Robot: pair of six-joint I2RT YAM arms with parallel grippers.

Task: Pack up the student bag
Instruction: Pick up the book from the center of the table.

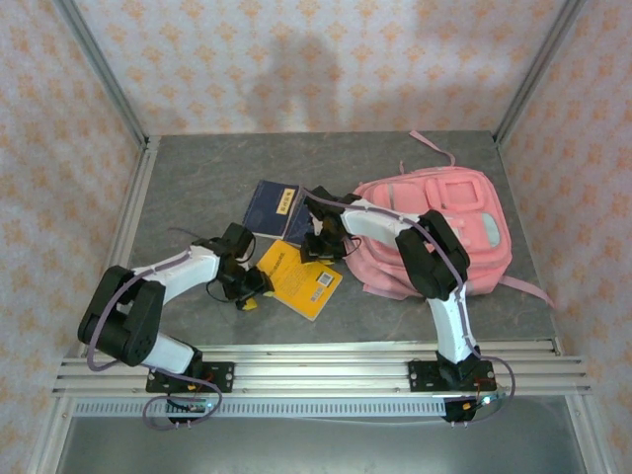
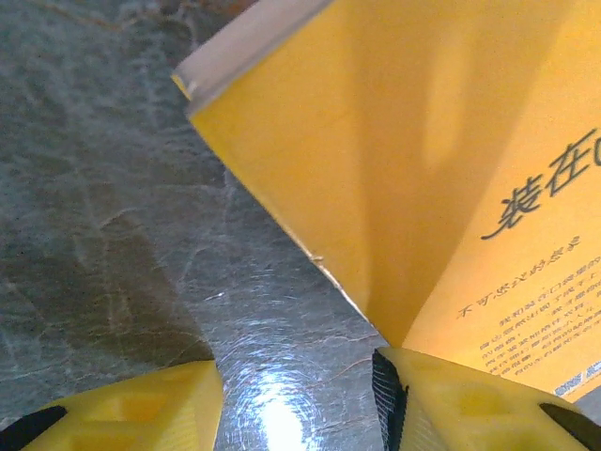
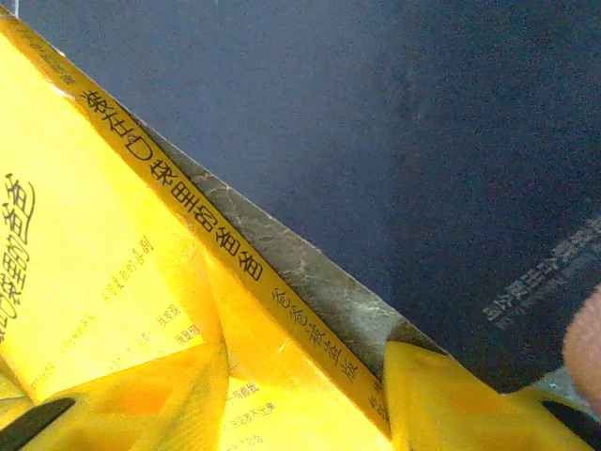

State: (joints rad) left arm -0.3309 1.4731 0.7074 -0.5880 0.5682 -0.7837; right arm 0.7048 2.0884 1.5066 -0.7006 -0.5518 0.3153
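Student bag (image 1: 449, 222) lies right of both grippers, nearer the right arm. Left gripper (image 1: 247, 286) spread at yellow book's (image 1: 301, 279) corner; right gripper (image 1: 318, 247) spread astride its spine.

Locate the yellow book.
Top view: the yellow book lies on the table near centre, left of the student bag, beside the left pincer.

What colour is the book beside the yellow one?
The book is dark navy blue, best seen in the top external view.
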